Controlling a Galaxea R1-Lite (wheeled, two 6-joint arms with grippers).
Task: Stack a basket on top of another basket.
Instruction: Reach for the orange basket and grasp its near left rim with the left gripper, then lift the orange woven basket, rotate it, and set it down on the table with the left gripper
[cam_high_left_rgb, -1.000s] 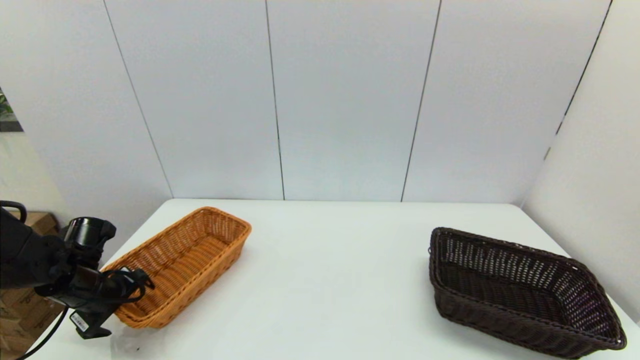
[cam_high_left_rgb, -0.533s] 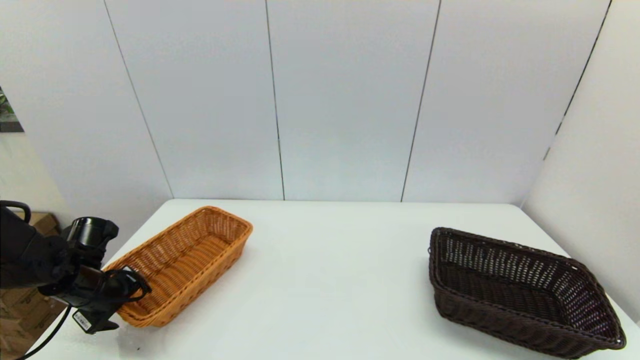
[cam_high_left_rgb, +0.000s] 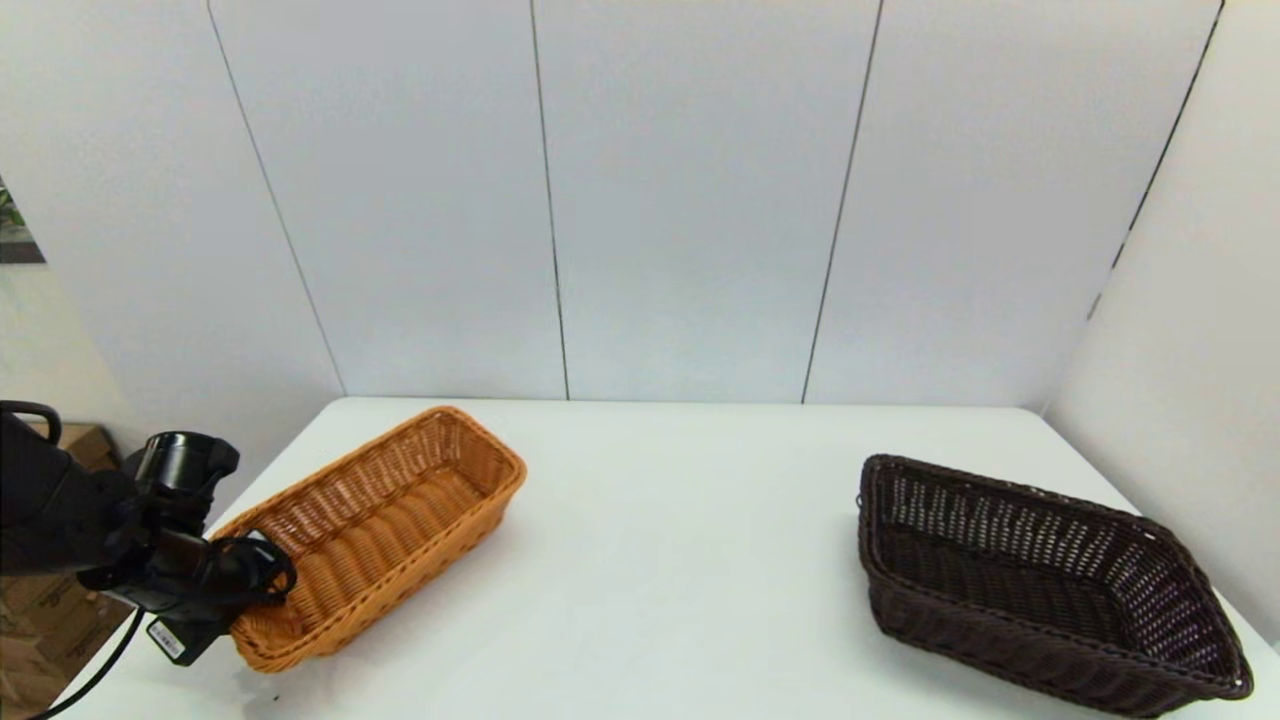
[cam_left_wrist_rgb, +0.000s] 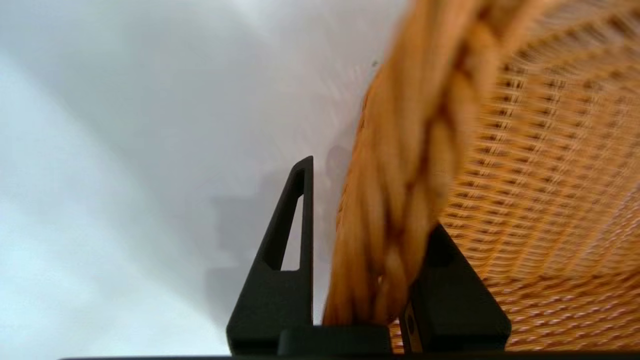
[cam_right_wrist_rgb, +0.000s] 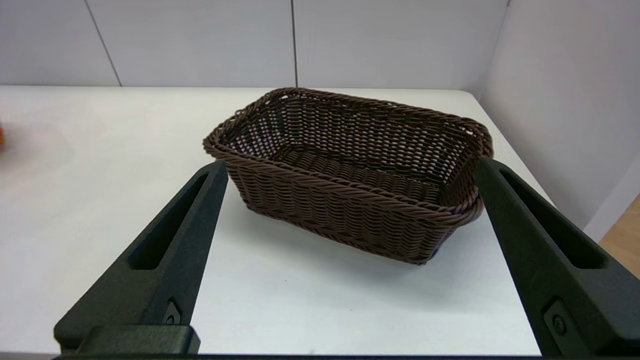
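The orange-tan basket lies at the table's left with its long side running toward the back wall. My left gripper is shut on the braided rim at its near end. In the left wrist view the gripper has one finger outside and one inside the orange-tan basket. The dark brown basket rests on the table at the right, untouched. My right gripper is open and hangs well short of the dark brown basket; it does not show in the head view.
The white table lies bare between the two baskets. Grey wall panels close the back and the right side. Cardboard boxes stand off the table's left edge.
The orange-tan basket has shifted as my left gripper closed on it: its far end swung to the right. The dark brown basket has not moved.
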